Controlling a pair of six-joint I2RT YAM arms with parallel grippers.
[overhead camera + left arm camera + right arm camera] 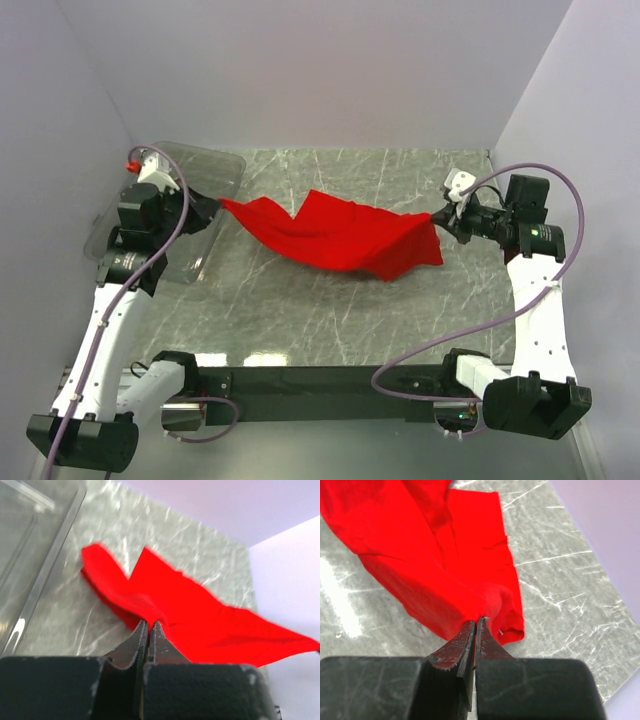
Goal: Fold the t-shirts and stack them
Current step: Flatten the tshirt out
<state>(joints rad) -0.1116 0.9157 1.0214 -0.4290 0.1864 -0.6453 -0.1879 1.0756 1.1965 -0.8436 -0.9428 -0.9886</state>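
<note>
Hanging between two robot arms above a grey marble-patterned table [330,320], a plain bright red short-sleeved fabric t-shirt [335,235] sags in the middle. At left, near a clear plastic bin [215,165], the left gripper [222,204] is pinched closed on one end; at right, the right gripper [438,219] is pinched closed on the other. Gripping both ends probably serves to spread it for folding. No brand, label or writing is readable.
</note>
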